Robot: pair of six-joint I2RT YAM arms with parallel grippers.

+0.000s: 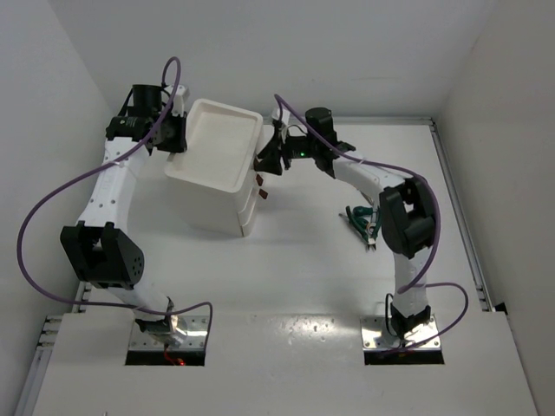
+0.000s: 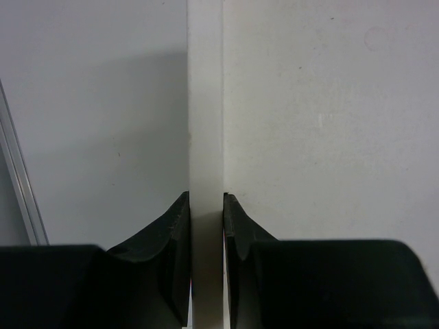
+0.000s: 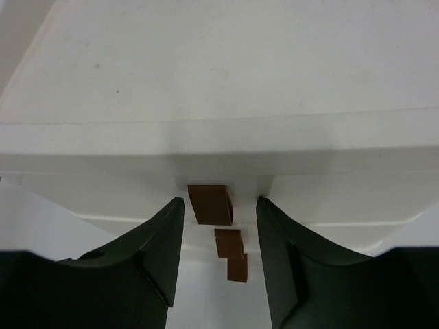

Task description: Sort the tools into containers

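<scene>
Two grips matter — left end effector [image 2: 206, 200] clenched on the tray rim [image 2: 206, 103], right end effector [image 3: 219, 203] parted astride the top handle [image 3: 209, 204]: best to centre, close squarely, pull straight.

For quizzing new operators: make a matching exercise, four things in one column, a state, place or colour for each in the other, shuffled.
1 left gripper
2 right gripper
3 green-handled pliers
4 top drawer handle

A red-brown
B on the table by the right arm
C shut on the tray rim
D open, straddling a handle

Pairs: 1-C, 2-D, 3-B, 4-A
</scene>
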